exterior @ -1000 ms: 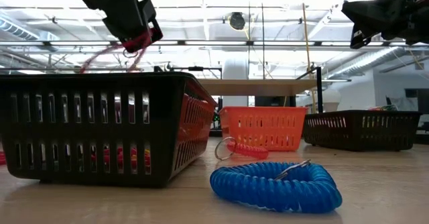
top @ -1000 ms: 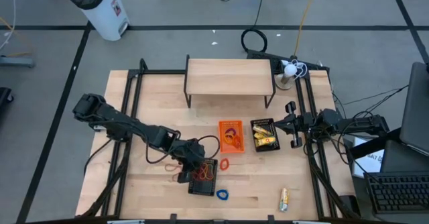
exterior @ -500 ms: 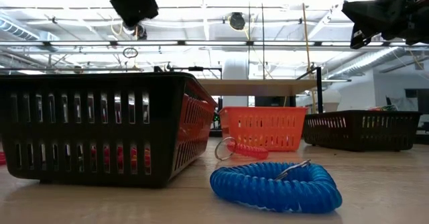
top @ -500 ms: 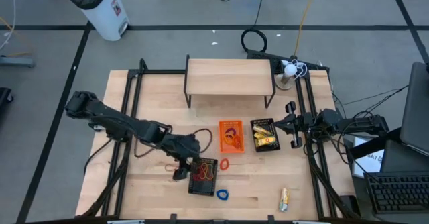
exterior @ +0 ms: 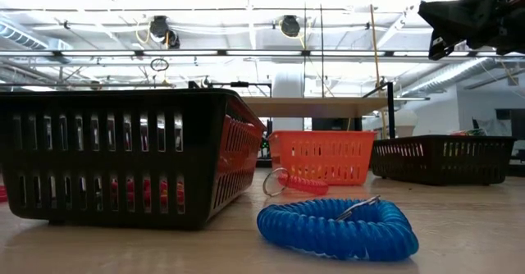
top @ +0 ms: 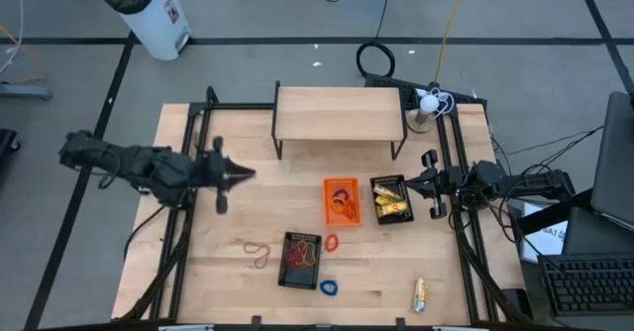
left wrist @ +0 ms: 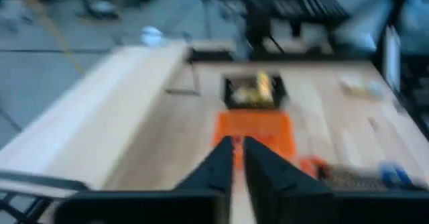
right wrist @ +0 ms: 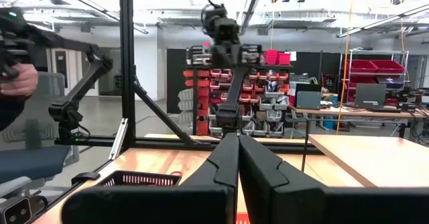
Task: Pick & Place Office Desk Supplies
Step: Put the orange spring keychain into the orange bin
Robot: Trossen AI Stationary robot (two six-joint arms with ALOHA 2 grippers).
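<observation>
Currently the table (top: 228, 272) carries three baskets: a black basket (top: 300, 260) near the front centre, an orange basket (top: 340, 201) beyond it, and a second black basket (top: 391, 199) just right of the orange one.

The left gripper (top: 234, 175) sits over the left half of the table, well apart from all baskets. Its jaws are nearly together in the left wrist view, with only a thin slit between the fingers (left wrist: 221, 162), and nothing is held. The right gripper (top: 429, 184) waits at the right edge beside the second black basket, jaws closed and empty.

Supplies remaining loose:
- rubber bands (top: 258, 252), on the wood just left of the front black basket;
- a blue coil ring (top: 327, 287), near the front edge;
- a red ring (top: 331, 242), just right of the front black basket;
- a yellow packet (top: 419, 293), front right.

Probable hazards:
1. Thin bands lie flat; jaws descending narrow may slide over them or scrape the wood.
2. A pick beside the front black basket may nudge it, since bands and red ring lie close to its walls.
3. The coil ring may roll or spring away if pinched off-centre.
4. The packet lies nearer the right arm; a left-arm reach could cross the baskets.
</observation>
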